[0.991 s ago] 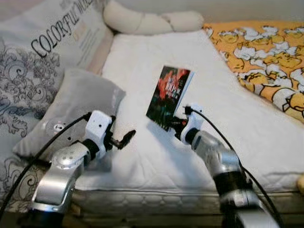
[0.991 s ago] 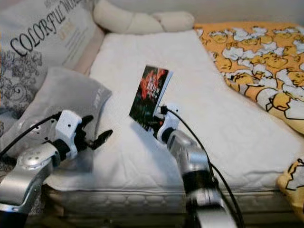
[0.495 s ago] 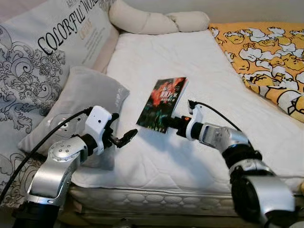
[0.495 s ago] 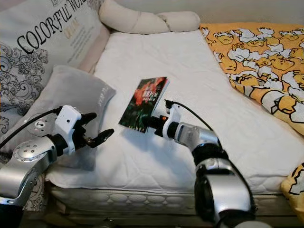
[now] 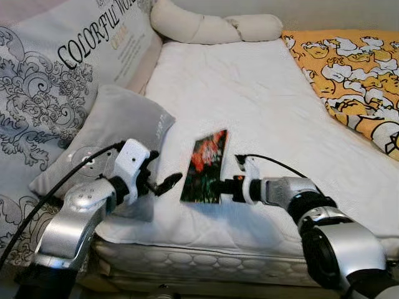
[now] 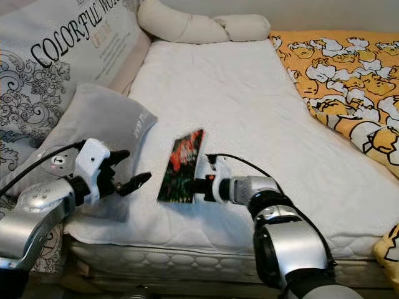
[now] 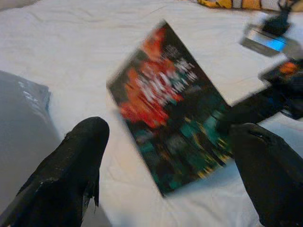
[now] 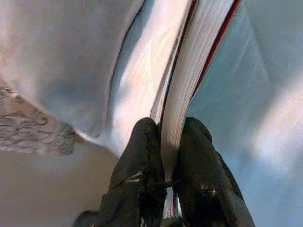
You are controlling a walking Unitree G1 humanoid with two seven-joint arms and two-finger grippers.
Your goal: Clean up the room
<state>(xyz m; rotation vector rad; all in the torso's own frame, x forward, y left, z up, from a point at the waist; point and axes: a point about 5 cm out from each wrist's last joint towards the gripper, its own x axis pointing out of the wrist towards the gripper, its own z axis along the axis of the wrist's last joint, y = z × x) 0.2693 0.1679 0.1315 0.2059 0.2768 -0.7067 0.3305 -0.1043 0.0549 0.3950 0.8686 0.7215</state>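
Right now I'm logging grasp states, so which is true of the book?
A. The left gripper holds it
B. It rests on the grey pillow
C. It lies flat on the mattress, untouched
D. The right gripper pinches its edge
D: the right gripper has both black fingers closed on the page edge of the book, while the left gripper is open beside it.
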